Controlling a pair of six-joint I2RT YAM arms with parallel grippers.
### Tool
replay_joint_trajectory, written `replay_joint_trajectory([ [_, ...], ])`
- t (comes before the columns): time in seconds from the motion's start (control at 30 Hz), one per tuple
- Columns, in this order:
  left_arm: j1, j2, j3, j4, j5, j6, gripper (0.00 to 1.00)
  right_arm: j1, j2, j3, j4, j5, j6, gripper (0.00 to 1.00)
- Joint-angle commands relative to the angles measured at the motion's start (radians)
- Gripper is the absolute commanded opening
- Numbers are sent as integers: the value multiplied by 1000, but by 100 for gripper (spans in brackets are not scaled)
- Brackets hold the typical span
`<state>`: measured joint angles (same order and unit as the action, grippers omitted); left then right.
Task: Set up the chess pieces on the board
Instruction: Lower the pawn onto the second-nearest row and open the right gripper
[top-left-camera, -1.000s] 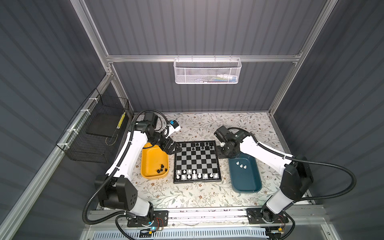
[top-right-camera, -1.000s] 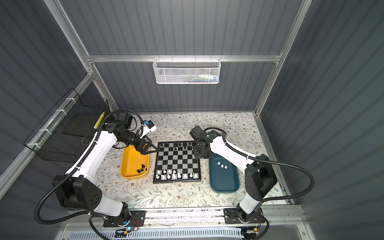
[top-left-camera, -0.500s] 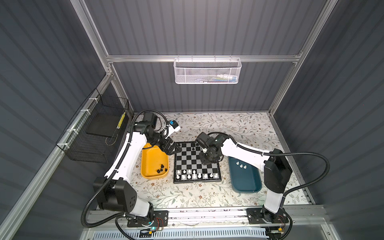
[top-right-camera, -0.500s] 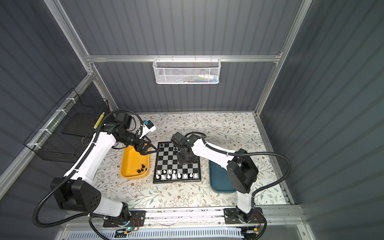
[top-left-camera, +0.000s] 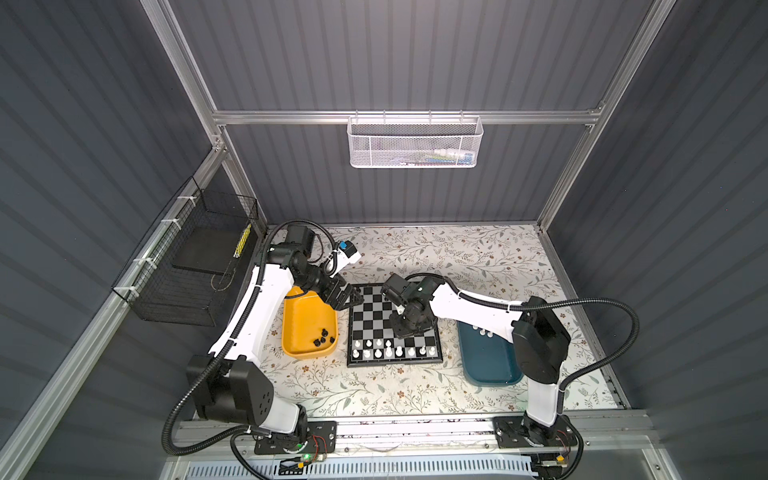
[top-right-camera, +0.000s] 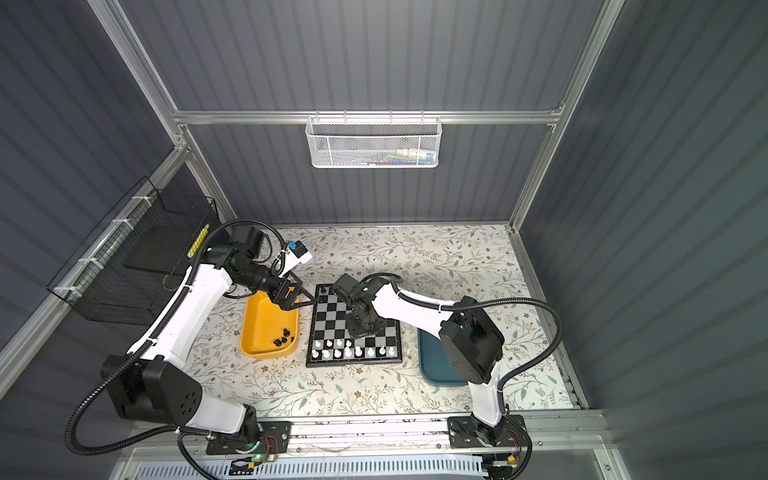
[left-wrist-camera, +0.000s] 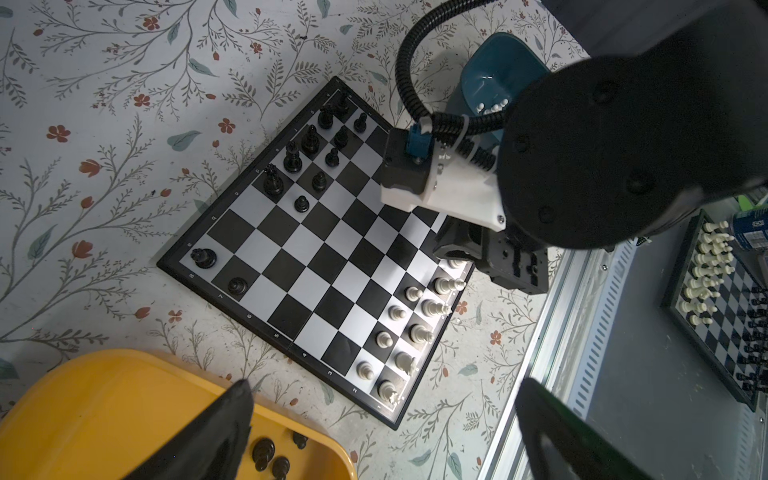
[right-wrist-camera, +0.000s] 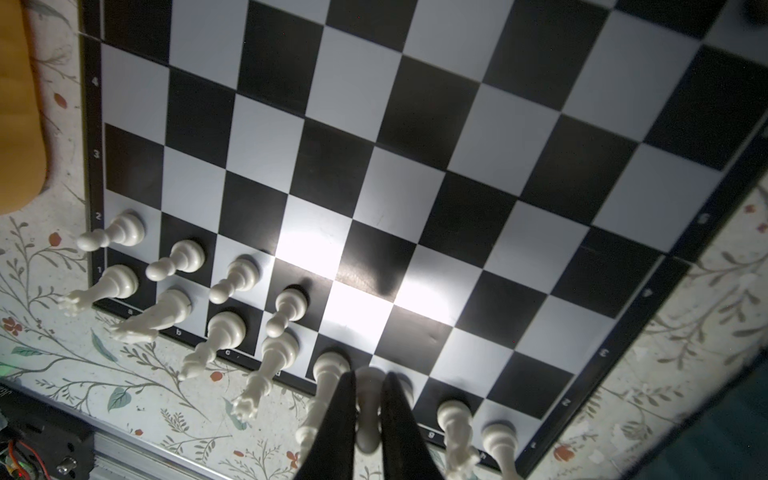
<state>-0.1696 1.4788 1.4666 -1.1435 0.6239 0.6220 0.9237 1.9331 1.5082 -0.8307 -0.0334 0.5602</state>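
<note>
The board (top-left-camera: 395, 364) (top-right-camera: 353, 365) lies mid-table between two trays. Several white chess pieces (top-left-camera: 388, 353) (right-wrist-camera: 232, 278) fill its two near rows, and black ones (left-wrist-camera: 309, 141) stand along the far rows. My right gripper (right-wrist-camera: 369, 376) (top-left-camera: 409, 332) hangs low over the near half of the board, shut on a white piece (right-wrist-camera: 369, 409), just above the front row beside other white men. My left gripper (left-wrist-camera: 384, 388) (top-left-camera: 345, 297) is open and empty, above the gap between the yellow tray's far end and the board's far left corner.
A yellow tray (top-left-camera: 291, 316) left of the board holds four black pieces (top-left-camera: 322, 336) (left-wrist-camera: 266, 453). A teal tray (top-left-camera: 490, 370) on the right holds white ones (top-left-camera: 482, 332). Wire baskets hang on the left and back walls. A metal rail (top-left-camera: 415, 428) runs along the front.
My right arm has swung left from the teal tray to over the board's near half, carrying the white piece. The left arm has barely moved.
</note>
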Motion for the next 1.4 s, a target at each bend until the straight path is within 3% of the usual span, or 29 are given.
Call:
replay_joint_trajectory([
  [0.0,-6,-25,-11,-13,3,16,100,10,20,19,5,-14,11,16],
  [1.37,-6,-22,-11,-15,2,14,99,29,113,63,15,-7,-3,21],
])
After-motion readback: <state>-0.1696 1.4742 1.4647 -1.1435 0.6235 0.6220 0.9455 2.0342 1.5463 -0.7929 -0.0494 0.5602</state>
